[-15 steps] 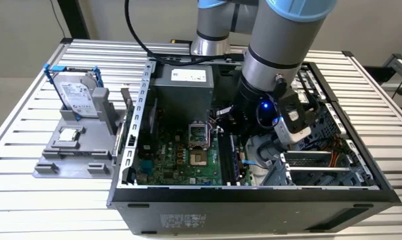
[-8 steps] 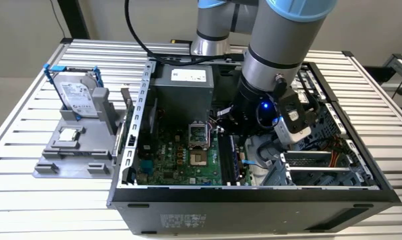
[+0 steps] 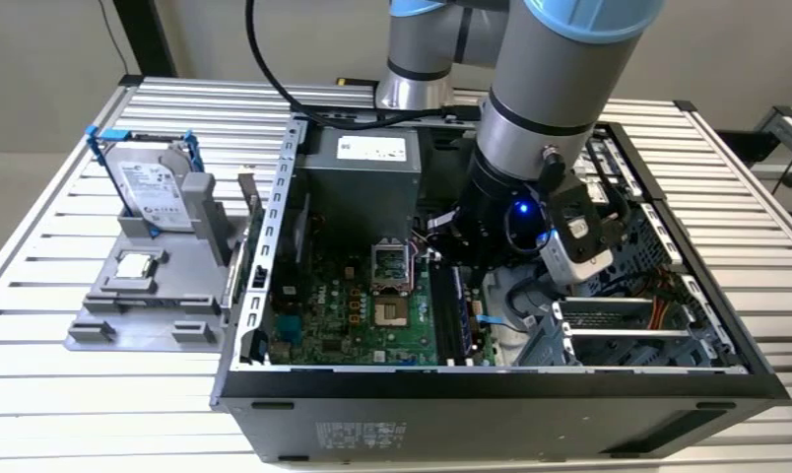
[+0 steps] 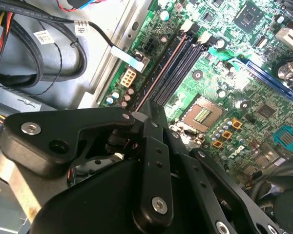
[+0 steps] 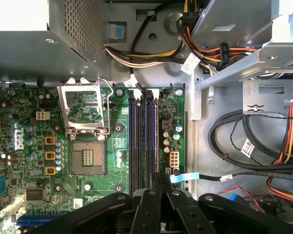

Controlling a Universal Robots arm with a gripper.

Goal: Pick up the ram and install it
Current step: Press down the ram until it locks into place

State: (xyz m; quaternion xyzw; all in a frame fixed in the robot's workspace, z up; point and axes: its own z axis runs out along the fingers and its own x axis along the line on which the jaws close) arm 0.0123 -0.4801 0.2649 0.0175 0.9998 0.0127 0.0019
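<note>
grey arm, light-blue joint caps, black fingers, silver screws.

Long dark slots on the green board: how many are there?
4 slots, lying side by side in two close pairs, next to the open processor socket. The gripper hides one end of them.

The exterior view looks down from high at the open case on the slatted table, fairly far off. Both wrist views sit close above the motherboard, past the gripper, and share the slots, probably from opposite sides.
</note>
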